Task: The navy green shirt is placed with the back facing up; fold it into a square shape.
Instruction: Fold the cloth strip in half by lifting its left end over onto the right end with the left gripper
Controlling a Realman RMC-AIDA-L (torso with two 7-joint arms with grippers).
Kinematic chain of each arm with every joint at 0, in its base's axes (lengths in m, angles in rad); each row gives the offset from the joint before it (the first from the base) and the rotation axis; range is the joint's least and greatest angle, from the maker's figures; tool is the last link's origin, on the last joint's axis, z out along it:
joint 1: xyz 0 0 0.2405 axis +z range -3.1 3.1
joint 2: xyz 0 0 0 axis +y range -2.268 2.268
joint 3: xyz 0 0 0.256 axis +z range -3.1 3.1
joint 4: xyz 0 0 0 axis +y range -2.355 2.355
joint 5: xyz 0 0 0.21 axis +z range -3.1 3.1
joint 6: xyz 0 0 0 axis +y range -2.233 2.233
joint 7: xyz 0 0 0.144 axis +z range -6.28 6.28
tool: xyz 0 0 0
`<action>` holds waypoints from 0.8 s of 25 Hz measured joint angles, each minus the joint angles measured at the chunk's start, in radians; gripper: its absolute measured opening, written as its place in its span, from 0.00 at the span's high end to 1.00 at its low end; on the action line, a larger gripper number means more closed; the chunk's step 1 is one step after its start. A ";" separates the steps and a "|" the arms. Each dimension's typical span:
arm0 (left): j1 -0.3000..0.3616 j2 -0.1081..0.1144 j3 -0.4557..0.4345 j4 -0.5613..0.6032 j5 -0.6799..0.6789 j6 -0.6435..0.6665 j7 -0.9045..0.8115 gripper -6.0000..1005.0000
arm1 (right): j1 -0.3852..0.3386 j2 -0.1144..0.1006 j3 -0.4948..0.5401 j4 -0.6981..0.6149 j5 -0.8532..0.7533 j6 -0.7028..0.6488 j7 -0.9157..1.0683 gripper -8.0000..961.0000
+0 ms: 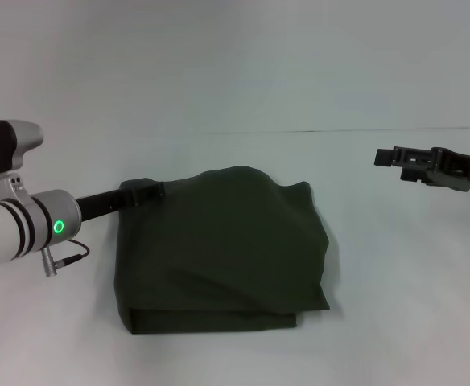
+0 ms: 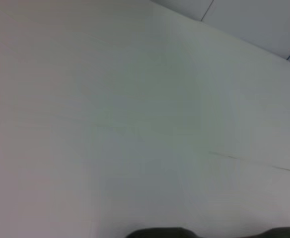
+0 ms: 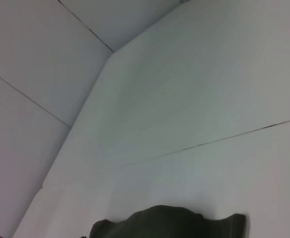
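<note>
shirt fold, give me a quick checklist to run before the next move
1. Shirt folded into a compact block on the table: ok, though the top layer is humped and wrinkled.
2. Plain side up, no lettering showing: ok.
3. Edges square: not ok, the near edge shows a lower layer sticking out and the right side flares.
4. Left gripper at the shirt's far left corner: ok; whether it grips the cloth: cannot tell.
5. Right gripper clear of the shirt, off to the right above the table: ok.
6. Fingers open or shut on either gripper: open on the right, cannot tell on the left.
</note>
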 joint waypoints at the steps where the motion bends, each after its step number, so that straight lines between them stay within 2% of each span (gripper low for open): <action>1: 0.000 -0.001 0.001 0.000 0.000 0.001 0.000 0.10 | 0.000 0.000 0.000 0.000 0.000 0.000 0.000 0.05; 12: -0.003 -0.004 0.008 0.000 0.000 0.006 0.010 0.10 | -0.003 0.000 0.001 0.000 0.000 0.000 0.000 0.05; 14: -0.003 -0.005 0.029 0.000 0.000 0.004 0.014 0.14 | -0.003 0.000 0.002 0.000 0.000 0.000 0.000 0.05; 20: 0.000 -0.004 0.069 0.015 -0.004 0.014 0.007 0.36 | -0.001 0.000 0.002 -0.004 0.000 0.001 0.000 0.05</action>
